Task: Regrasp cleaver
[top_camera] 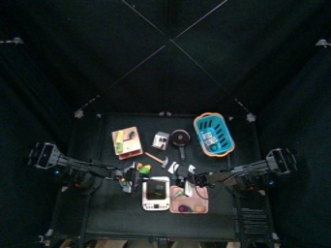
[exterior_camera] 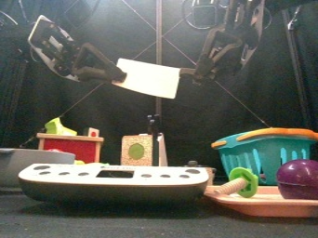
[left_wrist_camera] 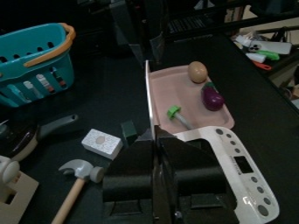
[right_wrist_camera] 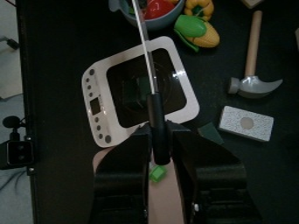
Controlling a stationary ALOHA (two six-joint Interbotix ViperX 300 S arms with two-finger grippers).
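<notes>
Front view: cleaver [exterior_camera: 151,77] blade blank (no lettering).

Pale-bladed cleaver [exterior_camera: 151,77] aloft, blade hanging

No text, brand, number or sign can be read anywhere in these views. The small white card box [right_wrist_camera: 246,122] lying beside the white plastic kitchen scale [right_wrist_camera: 138,91] carries a pale round mark, too blurred to make out. The scale has a dark strip on its front edge [exterior_camera: 114,174] that shows no legible digits. The small tan box with a green oval label [exterior_camera: 137,150] behind the scale bears no lettering that can be told.
</notes>
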